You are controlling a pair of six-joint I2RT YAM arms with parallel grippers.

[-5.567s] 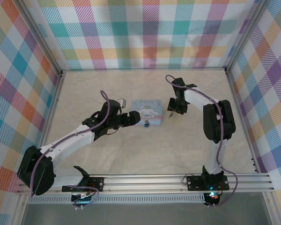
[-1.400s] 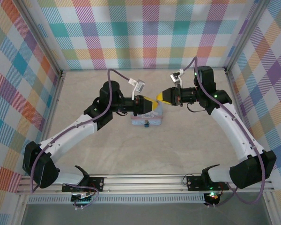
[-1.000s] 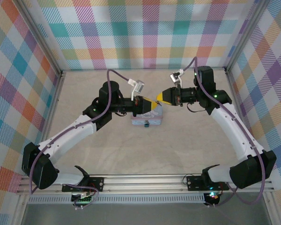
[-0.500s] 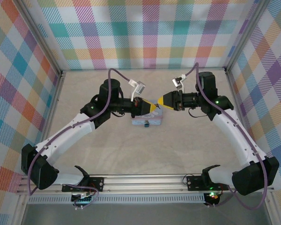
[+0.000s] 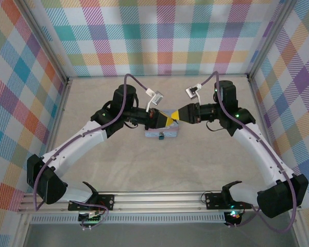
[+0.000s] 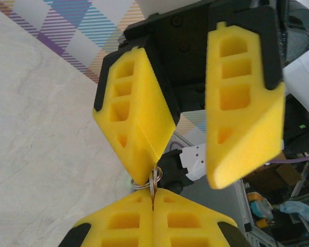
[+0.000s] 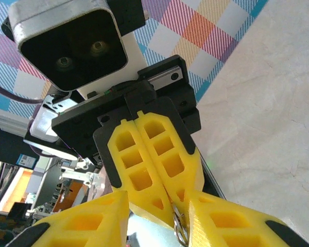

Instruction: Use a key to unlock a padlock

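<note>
Left wrist view: thin metal key (image 6: 152, 186) with wire ring (image 6: 138, 184), pinched by left gripper (image 6: 152, 198); right gripper (image 6: 186, 172) spread apart.

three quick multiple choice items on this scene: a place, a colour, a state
1. Where is the padlock? A at the tin's near edge B against the left wall C by the back wall
2. Colour of the gripper fingers? A red B yellow C green
3. The right gripper is? A shut on the padlock B flat on the table C open
Answers: 1 A, the top view shows it there; 2 B, yellow in both wrist views; 3 C, its fingers stand apart.
</note>
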